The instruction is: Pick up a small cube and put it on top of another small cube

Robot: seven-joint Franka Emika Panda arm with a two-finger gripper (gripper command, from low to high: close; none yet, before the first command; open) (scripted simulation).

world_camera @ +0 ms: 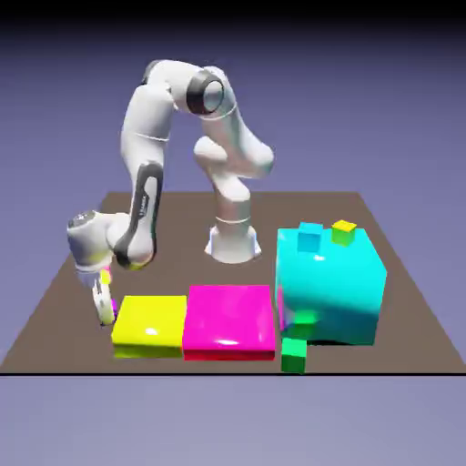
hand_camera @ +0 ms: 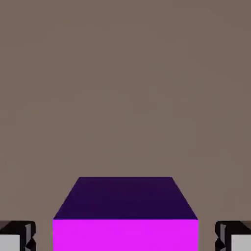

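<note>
The tool [hand_camera: 125,238] is wide, with one finger on each side of the small purple cube [hand_camera: 125,235] and a gap by both. They are on the desk [world_camera: 182,264], just beside the flat yellow block [world_camera: 150,314], on the exterior view's left. This looks like the grabbing step; next, squeeze, then lift. The hand view shows the gaps; the exterior view mostly hides the cube.
</note>
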